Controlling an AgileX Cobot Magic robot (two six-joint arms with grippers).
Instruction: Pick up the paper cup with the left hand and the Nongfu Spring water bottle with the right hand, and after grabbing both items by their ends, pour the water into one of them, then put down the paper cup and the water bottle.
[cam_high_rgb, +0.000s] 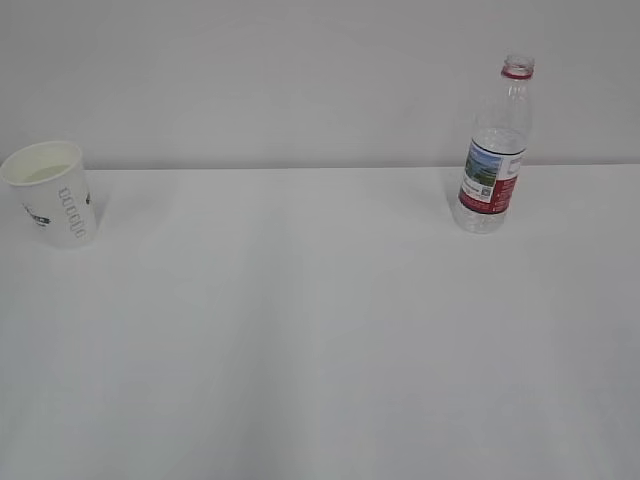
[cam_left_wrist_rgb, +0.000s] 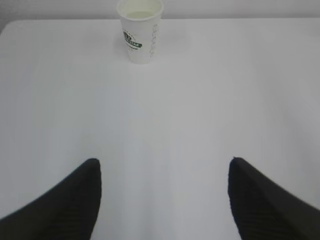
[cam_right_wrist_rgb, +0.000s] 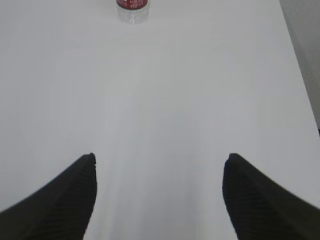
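The white paper cup (cam_high_rgb: 52, 192) with grey-green lettering stands upright at the far left of the table; the left wrist view shows the paper cup (cam_left_wrist_rgb: 140, 31) far ahead at the top. My left gripper (cam_left_wrist_rgb: 164, 162) is open and empty, well short of it. The capless Nongfu Spring water bottle (cam_high_rgb: 495, 150) stands upright at the back right, with clear water in its lower part. Only the bottle's base (cam_right_wrist_rgb: 132, 9) shows in the right wrist view, far ahead of my right gripper (cam_right_wrist_rgb: 159, 157), which is open and empty. Neither arm shows in the exterior view.
The white table (cam_high_rgb: 320, 330) meets a pale wall behind the cup and bottle. Its right edge (cam_right_wrist_rgb: 300, 75) runs along the right side of the right wrist view, with a darker floor beyond.
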